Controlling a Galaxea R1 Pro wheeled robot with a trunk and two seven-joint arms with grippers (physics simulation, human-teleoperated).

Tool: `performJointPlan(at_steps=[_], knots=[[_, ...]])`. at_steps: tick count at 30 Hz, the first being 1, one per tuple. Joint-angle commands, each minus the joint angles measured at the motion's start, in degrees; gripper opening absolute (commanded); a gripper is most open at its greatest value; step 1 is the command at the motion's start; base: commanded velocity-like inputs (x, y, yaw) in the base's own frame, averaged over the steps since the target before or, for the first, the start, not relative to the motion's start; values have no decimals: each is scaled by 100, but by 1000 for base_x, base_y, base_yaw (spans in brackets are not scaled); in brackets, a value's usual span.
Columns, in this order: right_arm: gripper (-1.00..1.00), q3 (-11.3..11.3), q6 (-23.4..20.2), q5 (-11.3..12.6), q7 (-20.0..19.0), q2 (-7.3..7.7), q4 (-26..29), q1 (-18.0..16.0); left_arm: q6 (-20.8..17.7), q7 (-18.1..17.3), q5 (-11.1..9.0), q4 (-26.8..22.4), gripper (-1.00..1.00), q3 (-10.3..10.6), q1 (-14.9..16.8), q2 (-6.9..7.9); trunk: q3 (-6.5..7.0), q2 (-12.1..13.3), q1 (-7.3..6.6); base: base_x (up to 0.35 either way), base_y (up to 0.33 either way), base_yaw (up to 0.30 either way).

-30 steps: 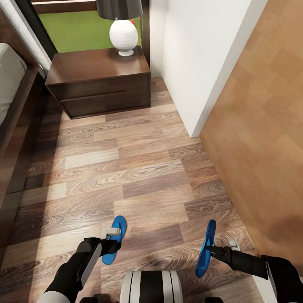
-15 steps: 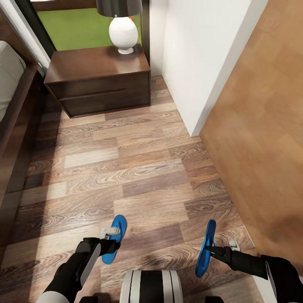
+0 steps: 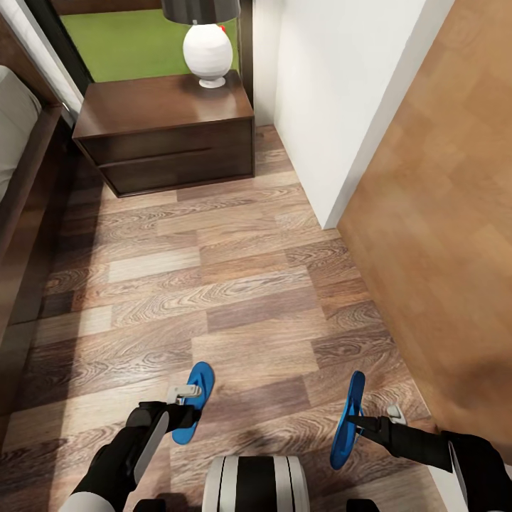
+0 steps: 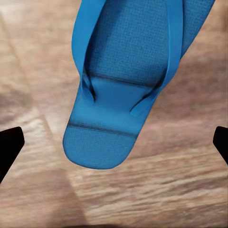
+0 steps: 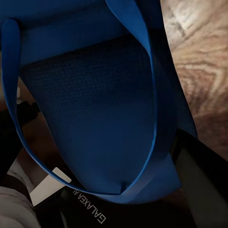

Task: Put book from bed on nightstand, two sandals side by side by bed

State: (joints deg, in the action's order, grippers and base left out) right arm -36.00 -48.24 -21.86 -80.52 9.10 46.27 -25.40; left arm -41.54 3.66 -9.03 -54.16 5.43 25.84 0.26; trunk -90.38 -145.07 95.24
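White lettering reading "GALAXEA" is showing on the robot's body beyond the right gripper (image 3: 353,419), whose jaws are pinching one blue sandal (image 3: 347,419) on edge, sole upright above the plank floor (image 3: 235,299). The left gripper (image 3: 186,411) is hanging over the other sandal (image 3: 193,402), jaws spread wide, the sandal lying between the dark fingertips (image 4: 9,147) without touching them. The nightstand (image 3: 163,135) is standing well ahead, beside the bed (image 3: 21,142).
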Motion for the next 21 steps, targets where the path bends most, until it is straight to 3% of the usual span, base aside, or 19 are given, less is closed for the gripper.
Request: performJointPlan(at_steps=[1,15,21], knots=[[-100,-23,-54,-60,-54,-5,5,-3,-22,38,-55,-7,100,12,0,2,-3,-1,-1,8,0,0],[-100,-21,-54,-64,-56,-5,5,-6,-21,29,-55,2,100,36,0,1,-3,-1,-1,91,-2,0],[-100,-21,-54,-64,-56,-5,5,-3,-26,30,-58,2,100,37,1,-7,-3,-1,-1,168,-109,0]])
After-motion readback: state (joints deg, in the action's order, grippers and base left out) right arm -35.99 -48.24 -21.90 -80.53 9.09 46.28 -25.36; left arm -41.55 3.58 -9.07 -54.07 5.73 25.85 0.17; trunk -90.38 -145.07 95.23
